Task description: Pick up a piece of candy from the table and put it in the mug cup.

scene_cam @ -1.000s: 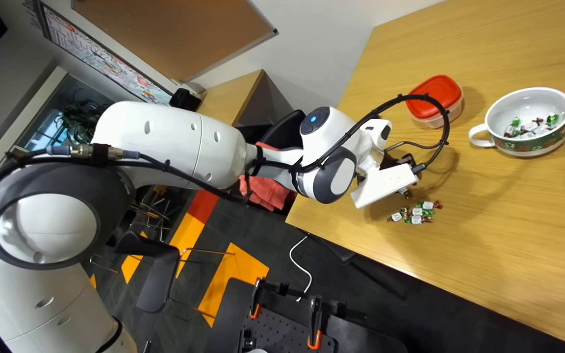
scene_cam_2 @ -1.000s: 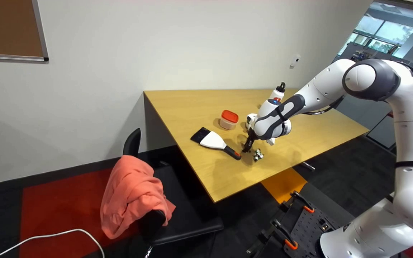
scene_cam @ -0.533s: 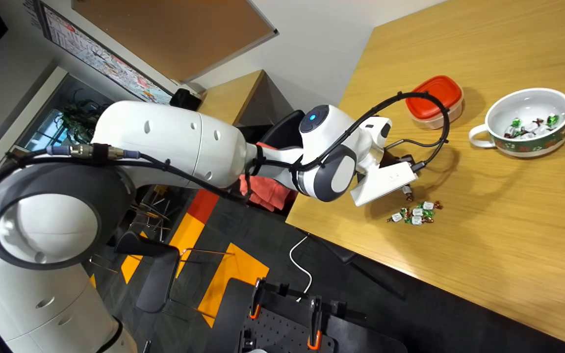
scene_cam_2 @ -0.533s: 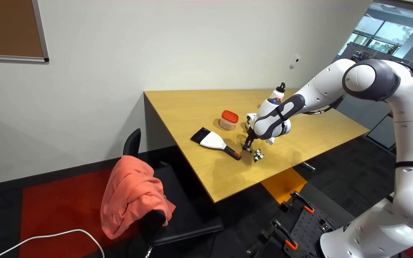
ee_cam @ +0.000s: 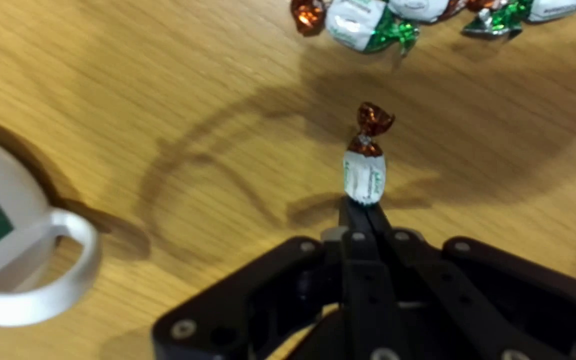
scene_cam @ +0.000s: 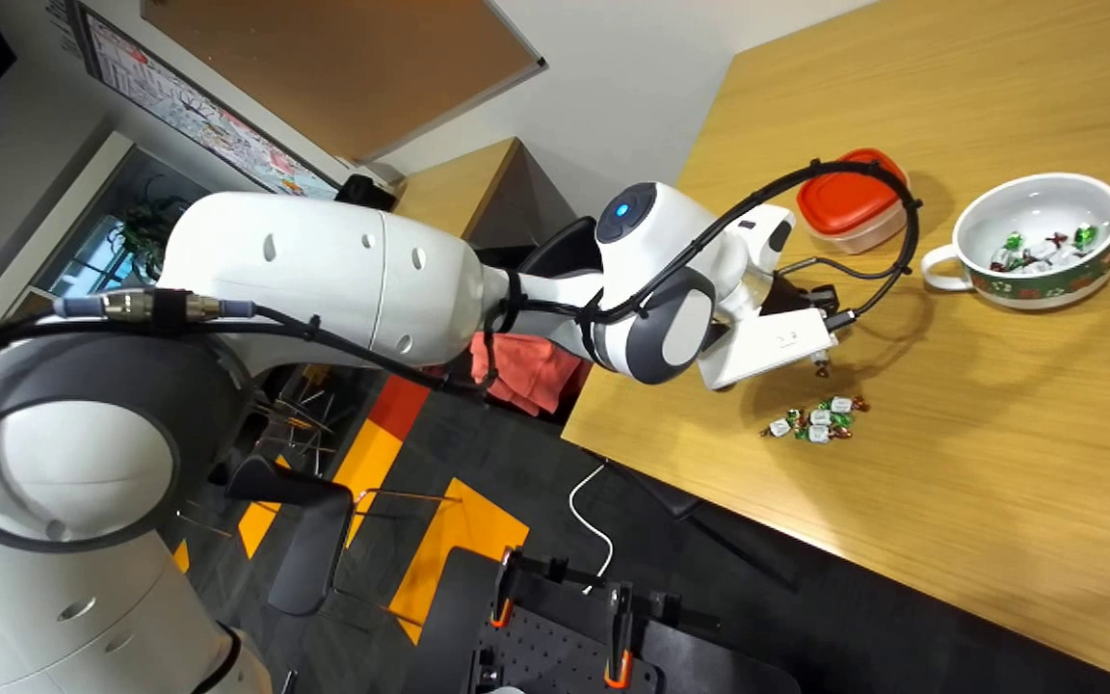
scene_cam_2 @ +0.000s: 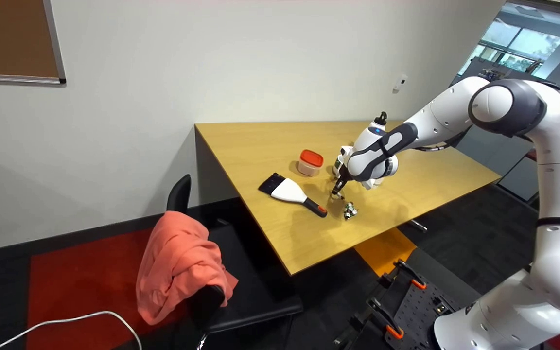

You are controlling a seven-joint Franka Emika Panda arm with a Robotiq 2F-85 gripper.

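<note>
The pincer (ee_cam: 363, 202) is gripping one wrapped candy (ee_cam: 364, 177) by an end, its fingers standing nearly together, while the white-labelled body and brown twist are sticking out past the tips over the worktop (scene_cam: 989, 434). Near this held piece, a small cluster of wrapped candies (scene_cam: 820, 417) is lying loose, and the mug cup (scene_cam: 1035, 217) is standing upright, apart from the pincer, with several more sweets (scene_cam: 1061, 254) resting inside it. In both exterior views a red-lidded container (scene_cam: 844, 207) is sitting on the worktop, while in an exterior view a black-and-white utensil (scene_cam_2: 288, 190) is lying near the cluster.
</note>
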